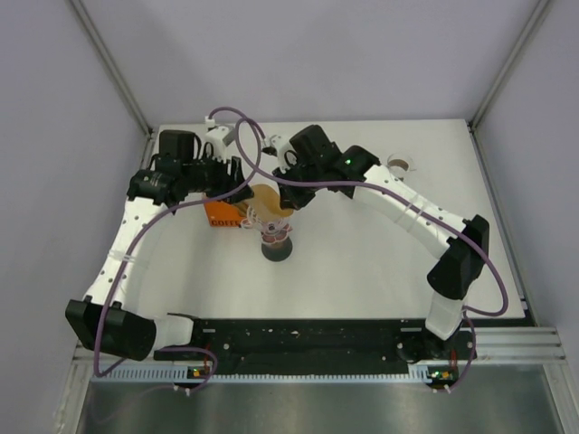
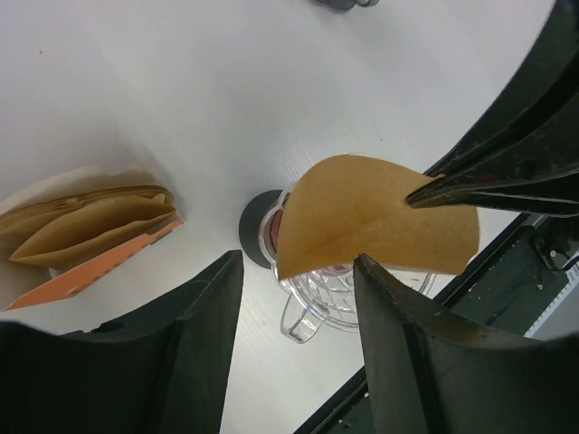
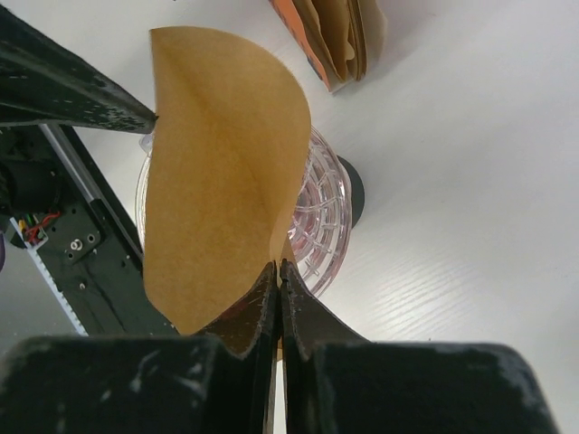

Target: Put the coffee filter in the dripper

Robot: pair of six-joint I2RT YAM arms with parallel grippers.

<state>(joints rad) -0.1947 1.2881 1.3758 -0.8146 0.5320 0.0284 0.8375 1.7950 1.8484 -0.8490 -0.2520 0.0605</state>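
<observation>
A brown paper coffee filter (image 3: 217,172) hangs folded flat just above the clear ribbed dripper (image 3: 327,217), which stands on a black base. My right gripper (image 3: 279,268) is shut on the filter's lower edge. In the left wrist view the filter (image 2: 371,212) covers part of the dripper (image 2: 326,303). My left gripper (image 2: 298,271) is open, and one of its fingertips (image 2: 364,264) is at the filter's edge. From the top, the filter (image 1: 265,197) sits between the left gripper (image 1: 237,190) and the right gripper (image 1: 288,206), above the dripper (image 1: 276,240).
An orange box of spare filters (image 1: 220,214) stands just left of the dripper; it also shows in the left wrist view (image 2: 90,235) and the right wrist view (image 3: 339,36). A small white ring (image 1: 399,164) lies at the back right. The black rail (image 1: 308,339) runs along the near edge.
</observation>
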